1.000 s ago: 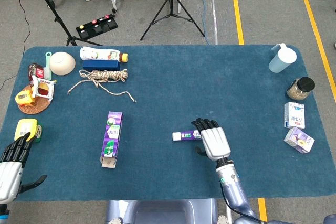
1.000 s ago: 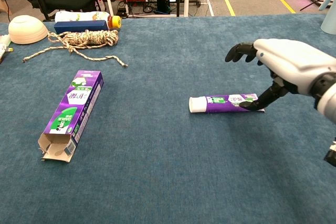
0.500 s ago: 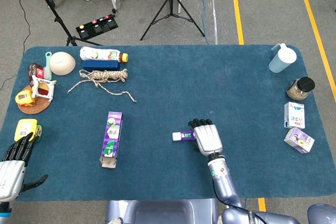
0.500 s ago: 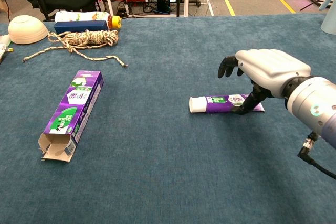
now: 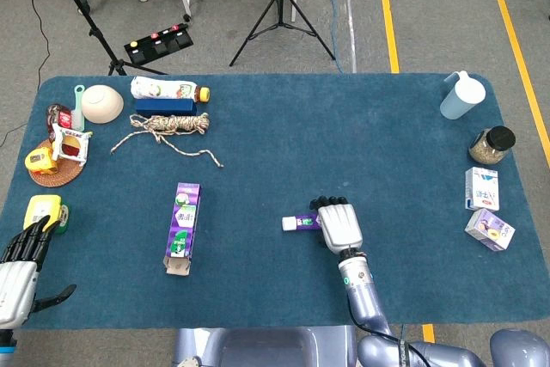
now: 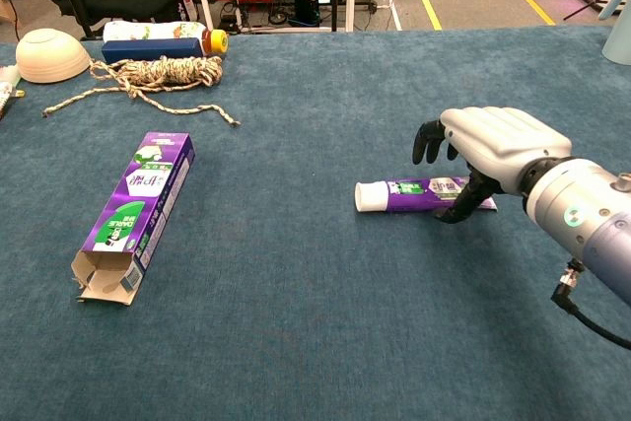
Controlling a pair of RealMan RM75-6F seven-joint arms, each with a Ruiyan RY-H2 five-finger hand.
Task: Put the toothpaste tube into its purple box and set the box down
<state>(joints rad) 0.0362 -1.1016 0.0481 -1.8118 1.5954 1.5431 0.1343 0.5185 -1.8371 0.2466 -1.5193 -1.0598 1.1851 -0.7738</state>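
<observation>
While the toothpaste tube (image 6: 419,192) lay flat:
right hand (image 6: 490,145): arched over it, fingers spread, thumb touching
purple box (image 6: 136,212): well left, unobstructed
left hand (image 5: 21,266): fingers apart, empty

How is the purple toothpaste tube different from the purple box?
The toothpaste tube is round and thin with a white cap on one end; the purple box is flat-sided and bigger, with open flaps at its near end. The tube lies sideways across the table, right under the right hand; the box points away from the robot and nothing is near it. Both are purple with some green and lie flat on the blue table.
</observation>
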